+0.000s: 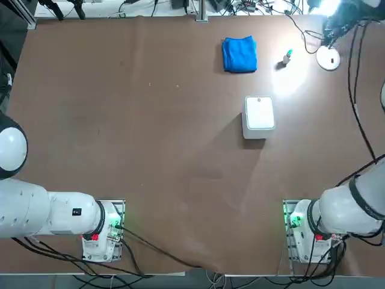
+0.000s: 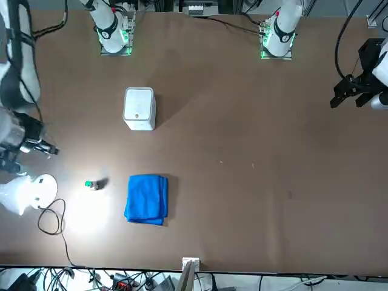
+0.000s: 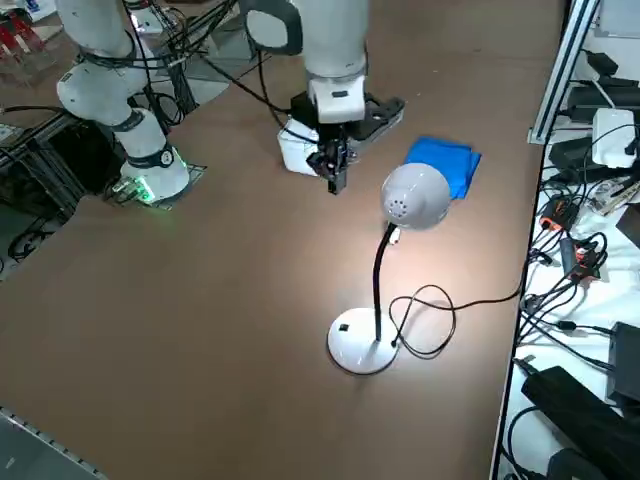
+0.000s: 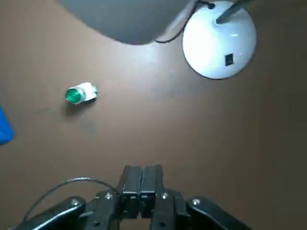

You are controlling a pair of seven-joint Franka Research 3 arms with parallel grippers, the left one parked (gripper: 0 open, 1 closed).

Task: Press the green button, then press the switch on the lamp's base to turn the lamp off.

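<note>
The green button (image 4: 74,95) sits on the brown table (image 1: 150,168) between the blue cloth (image 1: 239,54) and the lamp's base (image 4: 219,39), in the pool of lamp (image 3: 380,290) light. The right gripper (image 4: 142,182), fingers pressed shut and empty, hangs above the table near both.

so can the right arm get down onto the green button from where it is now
Probably yes. The right pincer is shut and hangs above bare table, with the green button off to one side of it. The lamp head hangs close by, but nothing lies between pincer and button.
</note>
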